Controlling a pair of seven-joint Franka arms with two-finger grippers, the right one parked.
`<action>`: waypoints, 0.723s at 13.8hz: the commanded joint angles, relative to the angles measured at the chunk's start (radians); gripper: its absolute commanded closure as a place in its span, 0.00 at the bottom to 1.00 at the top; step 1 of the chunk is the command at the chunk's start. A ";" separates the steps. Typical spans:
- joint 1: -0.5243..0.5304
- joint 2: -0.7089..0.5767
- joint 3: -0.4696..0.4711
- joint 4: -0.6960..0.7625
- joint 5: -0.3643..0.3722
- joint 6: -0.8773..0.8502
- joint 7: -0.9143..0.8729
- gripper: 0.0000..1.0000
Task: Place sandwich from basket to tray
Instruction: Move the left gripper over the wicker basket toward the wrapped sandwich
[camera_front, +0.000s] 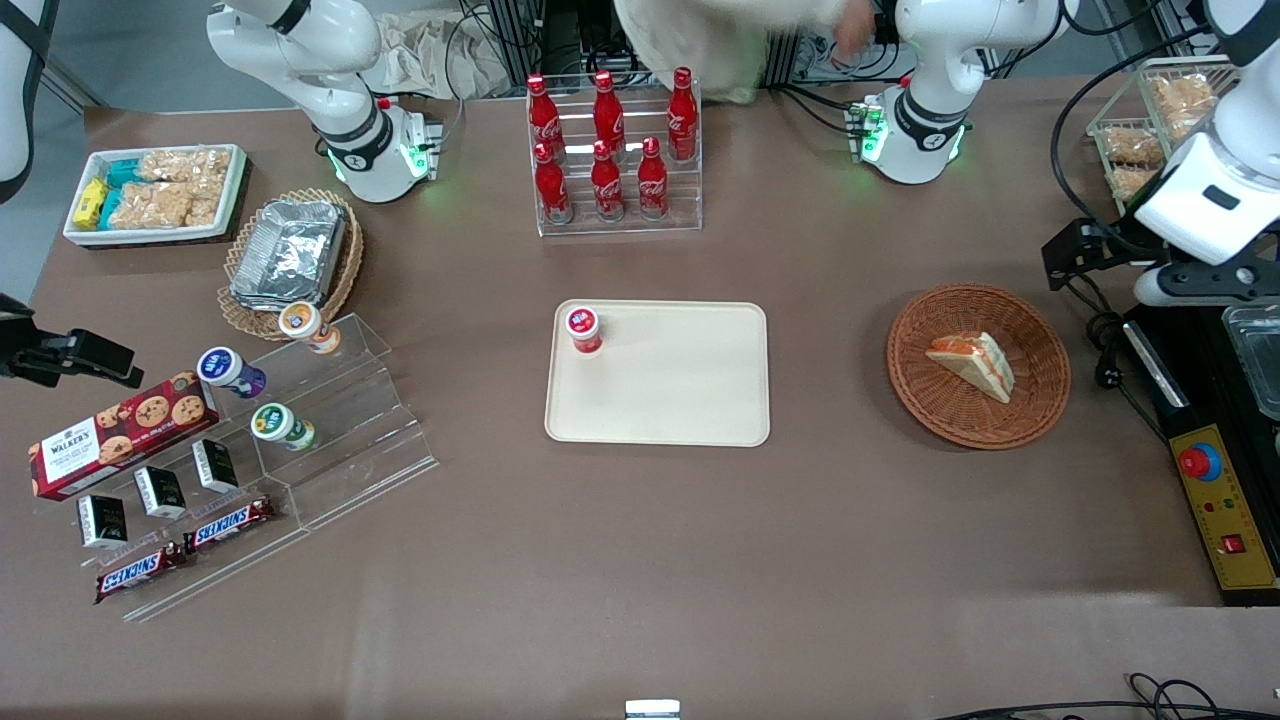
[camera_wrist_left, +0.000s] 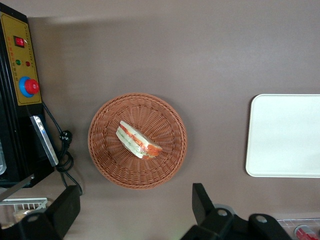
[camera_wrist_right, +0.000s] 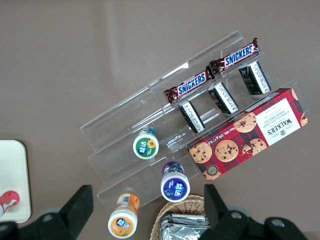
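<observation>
We see the sandwich (camera_front: 972, 364), a triangular wedge of white bread with orange-pink filling, lying on its side inside the round reddish-brown wicker basket (camera_front: 1040, 330), which sits on the brown surface (camera_front: 700, 560) toward the working arm's end. The cream tray (camera_front: 690, 400) lies flat at the middle of the surface, well apart from the basket; its open area is bare except for a small red-capped cup (camera_front: 583, 329) standing in one corner, which leaves ample room for a sandwich to be set down.

The gripper (camera_wrist_left: 135, 212) hangs high above the surface near the basket, toward the working arm's edge, and touches nothing. In the left wrist view its two dark fingers (camera_wrist_left: 202, 202) stand wide apart, with basket and sandwich both in plain sight between and past them; the jaws hold nothing. We judge that the high, open pose suits an approach from above, and that the transfer has not yet begun, since the sandwich rests untouched in the basket.

The wedge lies on its side near the middle of the basket floor, so we expect the jaws must close across its flat bread faces rather than its slanted edge. Soft bread may squash under a firm grip.
</observation>
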 joint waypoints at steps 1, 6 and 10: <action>0.011 -0.009 0.002 0.016 0.005 -0.045 0.035 0.00; 0.010 -0.005 -0.001 0.013 0.010 -0.059 -0.134 0.00; 0.011 -0.006 0.001 0.003 -0.001 -0.094 -0.347 0.00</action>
